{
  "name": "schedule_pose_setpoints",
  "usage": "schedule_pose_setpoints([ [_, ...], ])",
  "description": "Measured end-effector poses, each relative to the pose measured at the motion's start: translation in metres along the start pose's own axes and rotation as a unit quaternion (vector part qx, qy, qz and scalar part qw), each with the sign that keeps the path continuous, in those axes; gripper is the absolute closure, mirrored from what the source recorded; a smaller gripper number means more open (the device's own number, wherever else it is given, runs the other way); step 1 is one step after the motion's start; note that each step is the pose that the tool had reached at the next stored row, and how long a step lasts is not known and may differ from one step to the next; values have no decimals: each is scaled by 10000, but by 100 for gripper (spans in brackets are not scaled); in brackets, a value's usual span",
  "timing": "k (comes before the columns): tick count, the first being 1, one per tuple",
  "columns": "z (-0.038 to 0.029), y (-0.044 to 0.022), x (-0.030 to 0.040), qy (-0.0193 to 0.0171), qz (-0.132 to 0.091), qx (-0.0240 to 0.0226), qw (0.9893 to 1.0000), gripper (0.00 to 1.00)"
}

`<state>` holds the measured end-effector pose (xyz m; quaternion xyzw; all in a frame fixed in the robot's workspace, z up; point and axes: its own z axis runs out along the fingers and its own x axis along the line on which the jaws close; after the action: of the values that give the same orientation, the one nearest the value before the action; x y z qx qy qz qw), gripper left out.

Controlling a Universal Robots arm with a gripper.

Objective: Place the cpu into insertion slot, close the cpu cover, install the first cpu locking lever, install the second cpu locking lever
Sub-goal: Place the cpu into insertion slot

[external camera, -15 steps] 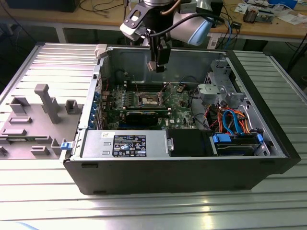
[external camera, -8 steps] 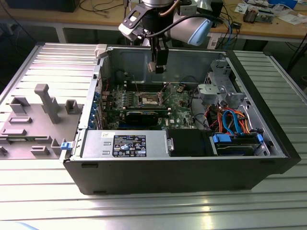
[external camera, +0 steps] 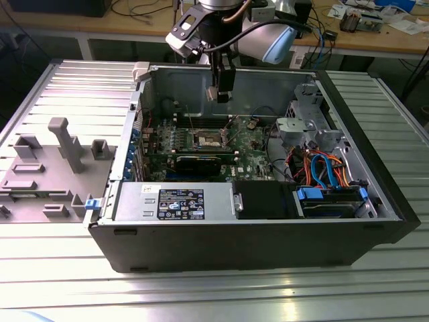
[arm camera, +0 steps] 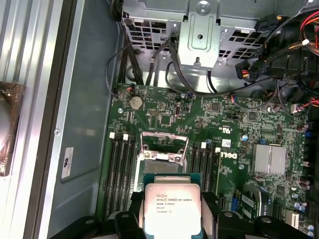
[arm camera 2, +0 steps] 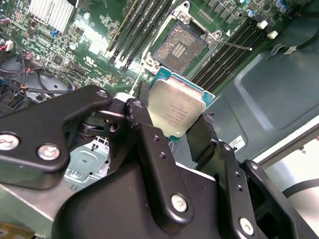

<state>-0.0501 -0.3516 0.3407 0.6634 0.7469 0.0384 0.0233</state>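
My gripper hangs over the open computer case, above the motherboard. It is shut on the cpu, a small square chip with a silver top on a teal edge, held by two opposite sides between the black fingers. The cpu hovers above the insertion slot and is apart from it. The slot's brownish pin field lies bare inside its silver rim. The cpu cover stands hinged up at one edge of the slot. A thin locking lever sticks out beside the slot.
Black memory slots flank the socket on both sides. A silver heatsink, a metal drive cage and bundled cables lie nearby. The case walls enclose the board. A grey fixture sits at the exterior view's left.
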Motion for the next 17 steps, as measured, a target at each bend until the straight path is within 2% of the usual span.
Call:
schedule_pose_setpoints([
  [7, 0, 0, 0, -5, 7, 0, 10000, 46],
  [11, 5, 0, 0, -16, 138, -2, 9999, 46],
  [17, 8, -1, 0, -22, 200, -2, 9998, 46],
])
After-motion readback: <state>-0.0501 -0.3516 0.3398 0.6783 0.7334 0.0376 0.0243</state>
